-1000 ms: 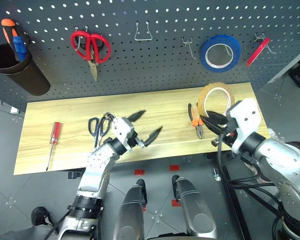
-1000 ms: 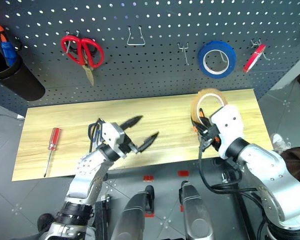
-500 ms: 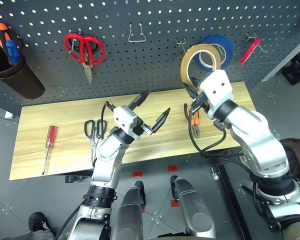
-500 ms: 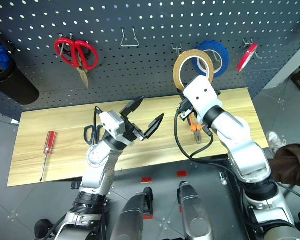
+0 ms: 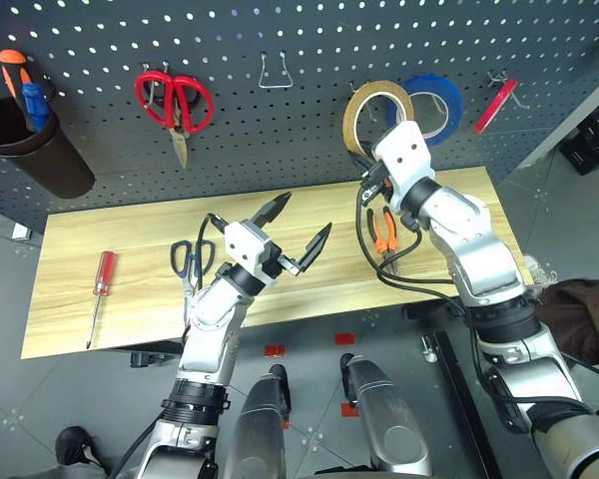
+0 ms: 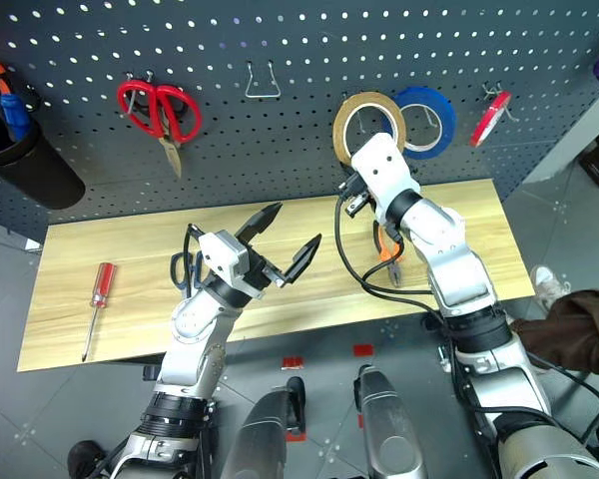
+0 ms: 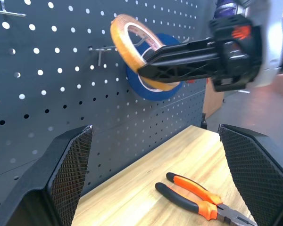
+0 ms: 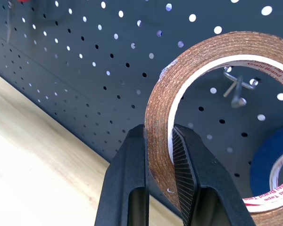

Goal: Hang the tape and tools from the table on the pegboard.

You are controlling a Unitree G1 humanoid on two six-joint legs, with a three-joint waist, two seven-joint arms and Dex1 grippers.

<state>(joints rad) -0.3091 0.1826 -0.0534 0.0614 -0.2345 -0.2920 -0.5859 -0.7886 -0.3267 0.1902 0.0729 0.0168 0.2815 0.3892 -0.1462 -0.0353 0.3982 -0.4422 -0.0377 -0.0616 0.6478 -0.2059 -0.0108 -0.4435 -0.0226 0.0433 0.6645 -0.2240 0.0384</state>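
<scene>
Gripping: tape [image 8: 212,61] is pinched by right gripper [image 8: 158,141]; left gripper [image 5: 293,227] is spread, empty.
Risk: hook [image 8: 237,89] could be missed, so tape gets dropped.

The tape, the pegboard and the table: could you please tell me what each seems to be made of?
Tape: probably paper-backed, matte tan with a fibrous edge and a white core. Pegboard: likely painted metal or hardboard, matte dark grey with punched holes. Table: light wood or laminate, visible grain.
</scene>
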